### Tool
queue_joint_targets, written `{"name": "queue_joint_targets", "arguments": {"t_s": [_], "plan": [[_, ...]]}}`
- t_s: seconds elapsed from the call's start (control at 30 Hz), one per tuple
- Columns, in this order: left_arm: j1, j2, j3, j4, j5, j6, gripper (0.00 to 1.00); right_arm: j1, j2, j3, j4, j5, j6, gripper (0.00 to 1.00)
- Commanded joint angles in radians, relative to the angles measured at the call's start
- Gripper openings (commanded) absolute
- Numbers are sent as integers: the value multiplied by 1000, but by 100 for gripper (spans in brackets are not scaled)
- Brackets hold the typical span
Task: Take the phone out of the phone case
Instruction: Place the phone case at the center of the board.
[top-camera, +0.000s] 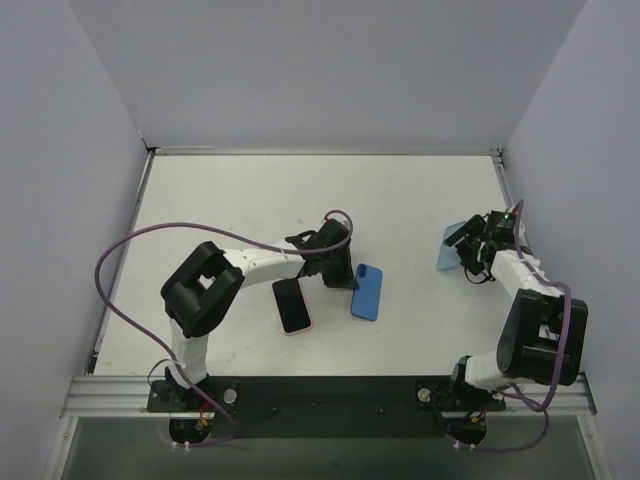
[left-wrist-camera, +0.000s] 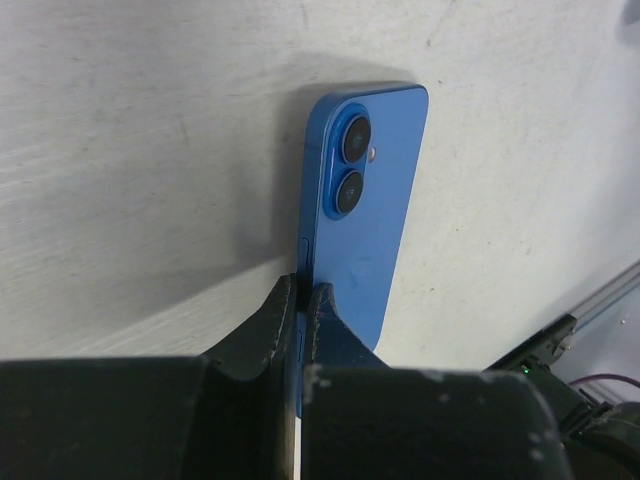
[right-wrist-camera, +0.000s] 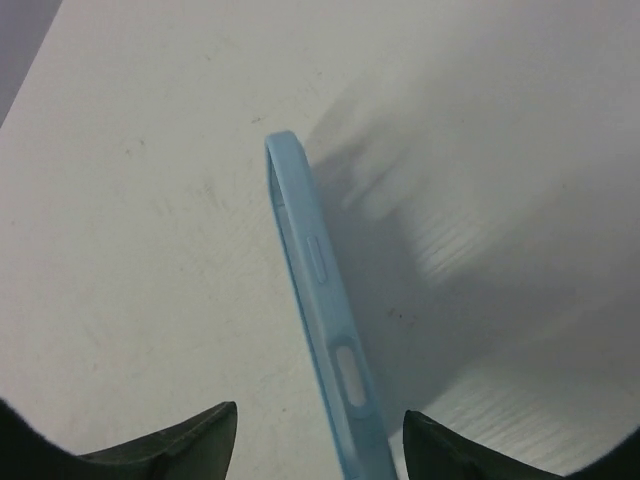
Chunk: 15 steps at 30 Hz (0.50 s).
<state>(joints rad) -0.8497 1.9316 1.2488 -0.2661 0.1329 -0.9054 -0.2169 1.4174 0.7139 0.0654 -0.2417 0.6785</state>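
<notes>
Phone (left-wrist-camera: 365, 230), blue, is held back-up by its edge in left gripper, just over table (top-camera: 250, 200), out of its case. Left gripper (left-wrist-camera: 303, 300) is closed tight, tips at the phone's near edge, arm reaching forward. Right gripper (right-wrist-camera: 318, 415) has jaws apart, straddling the light-blue case (right-wrist-camera: 320, 290), which stands on edge at table right.

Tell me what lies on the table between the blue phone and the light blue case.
Nothing: the top view shows only bare white table between the blue phone and the light blue case.
</notes>
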Motion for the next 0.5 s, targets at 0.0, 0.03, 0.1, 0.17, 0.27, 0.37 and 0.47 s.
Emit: {"name": "queue_joint_targets", "arguments": {"t_s": [0.0,0.03,0.1,0.17,0.27,0.37,0.47], "plan": [[-15,46,-25,13,65,42,1,7,-37,84,-186,161,-25,68],[-17,44,-19,8,66,48,11,14,-49,85,-199,182,-28,69],[-17,43,-12,-15,63,62,24,45,-90,85,-225,226,-43,100],[-15,24,-12,-27,56,85,51,76,-118,87,-240,292,-53,100],[-12,-9,-14,-53,37,109,74,145,-167,94,-272,369,-74,100],[-3,-54,-15,-91,10,128,84,233,-204,99,-288,371,-89,100],[32,-134,-51,-104,-1,132,86,373,-230,104,-305,387,-94,100]]}}
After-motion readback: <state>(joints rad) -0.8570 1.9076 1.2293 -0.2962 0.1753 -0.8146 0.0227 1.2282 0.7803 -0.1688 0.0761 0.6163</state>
